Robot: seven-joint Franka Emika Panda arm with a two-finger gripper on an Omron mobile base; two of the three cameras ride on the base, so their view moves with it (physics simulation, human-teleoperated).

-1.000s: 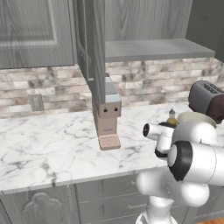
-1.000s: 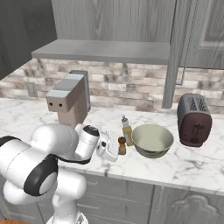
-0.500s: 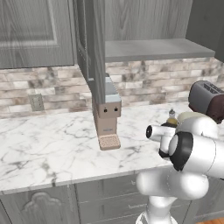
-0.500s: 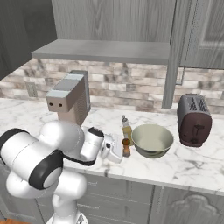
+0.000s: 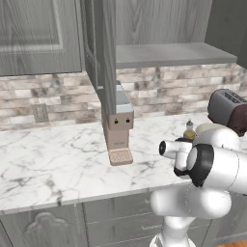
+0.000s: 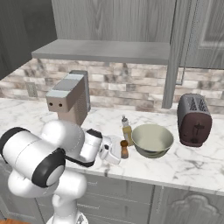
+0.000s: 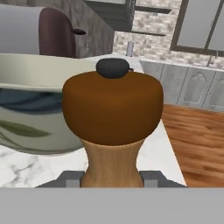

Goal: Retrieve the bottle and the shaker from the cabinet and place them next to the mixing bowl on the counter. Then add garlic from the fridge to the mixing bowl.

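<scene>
We're over a white, grey-veined marble counter (image 6: 183,168), with a mottled brick backsplash (image 6: 131,87) behind it and grey wood-grain panelled fronts below. Above hangs the cabinet (image 6: 105,50), its flat grey shelf bare. On the stone stands a boxy beige coffee machine (image 6: 69,99), and a dark maroon toaster (image 6: 194,120) sits off to the side. The gripper (image 7: 112,178) is closed snugly on the shaker (image 7: 113,127), fingers pinching its pale turned waist under the rounded brown-orange head and dark knob. In the right base view the shaker (image 6: 124,148) stands upright on the counter just beside the mixing bowl (image 6: 152,140), smooth, olive-green and thick-rimmed. The bottle (image 6: 127,130), slim glass with yellowish liquid, stands just behind it, close to the bowl.
</scene>
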